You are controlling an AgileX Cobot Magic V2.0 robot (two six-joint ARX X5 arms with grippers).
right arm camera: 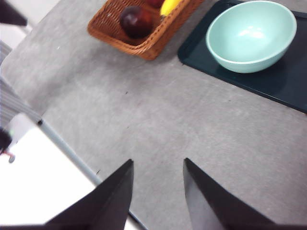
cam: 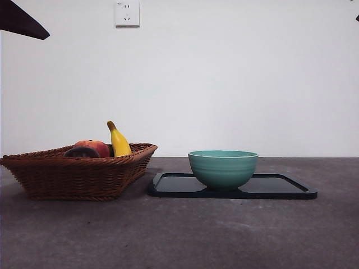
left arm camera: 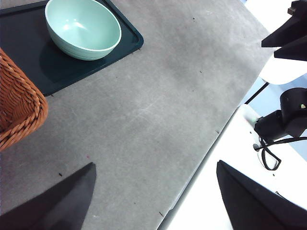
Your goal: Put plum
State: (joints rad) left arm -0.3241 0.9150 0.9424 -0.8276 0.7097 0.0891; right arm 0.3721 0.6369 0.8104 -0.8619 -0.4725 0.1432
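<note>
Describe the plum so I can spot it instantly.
Find the wicker basket beside the dark tray with the green bowl. Three fruits lie inside. The plum is the round, glossy, near-black one, next to the red-orange peach and the yellow banana.

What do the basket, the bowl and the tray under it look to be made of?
The basket looks like woven wicker: brown interlaced strands, matte. The bowl seems glazed ceramic or perhaps hard plastic: pale teal, ribbed outside, with soft highlights inside. The tray appears to be dark smooth plastic or lacquer, faintly reflective.
</note>
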